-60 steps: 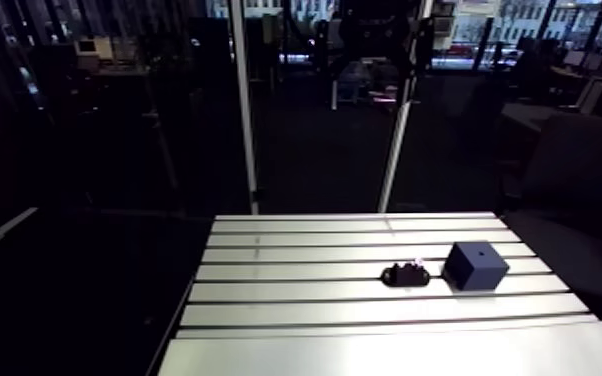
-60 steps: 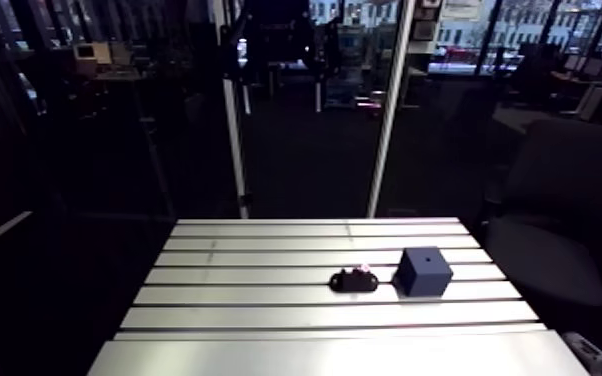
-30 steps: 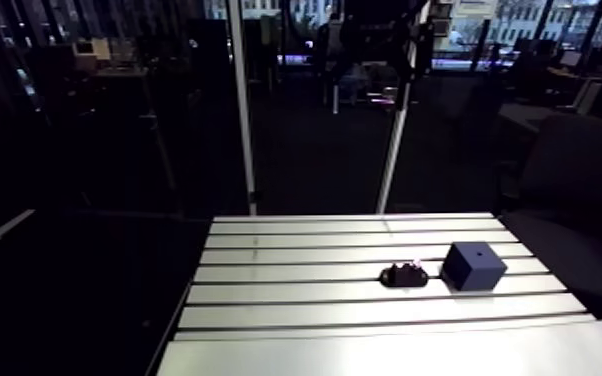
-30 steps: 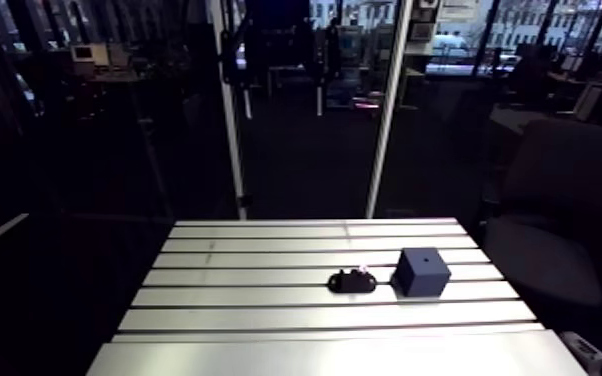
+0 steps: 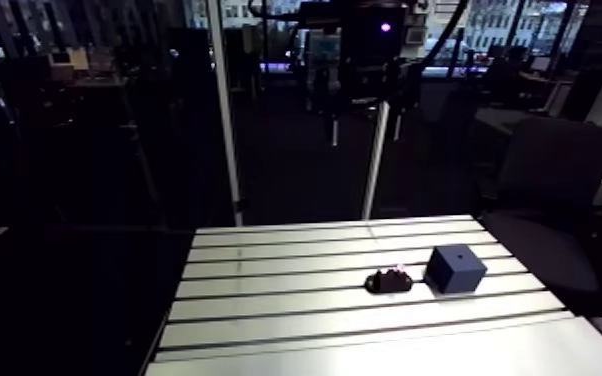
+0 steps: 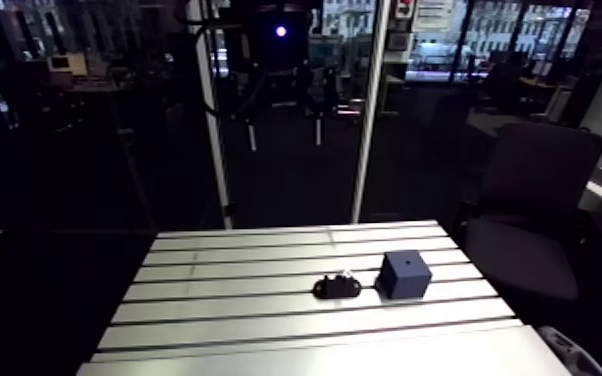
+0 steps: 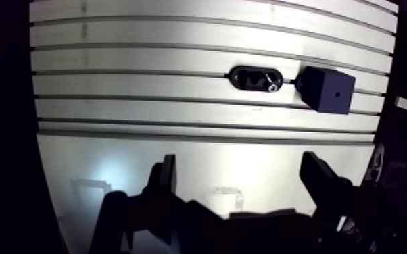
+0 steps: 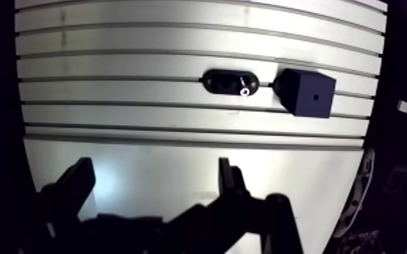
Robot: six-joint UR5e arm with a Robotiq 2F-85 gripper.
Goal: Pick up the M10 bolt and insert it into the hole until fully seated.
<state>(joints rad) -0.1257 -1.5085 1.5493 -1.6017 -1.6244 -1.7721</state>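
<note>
1. Wrist view shows the slotted aluminium table as the largest thing, with long grooves running across it and a plain, unslotted strip along one edge. The dark blue block stands on the grooved part, well apart from that plain strip.
2. The gripper hangs over the plain strip, well apart from the block and clear of the table. Its two dark fingers are spread wide with only bare table between them, so it holds nothing. The block lies ahead of it, off to the side of one finger.
3. The block is a cube resting flat on one face, turned a little askew to the grooves. A small round hole shows in the middle of its upper face.
4. A low black oval holder lies just beside the block, long side along a groove. Whether the two touch I cannot tell.
5. The M10 bolt shows as a small shiny ring in the holder, at the end nearest the block. In the arm view it is a pale glint just beside the block.
</note>
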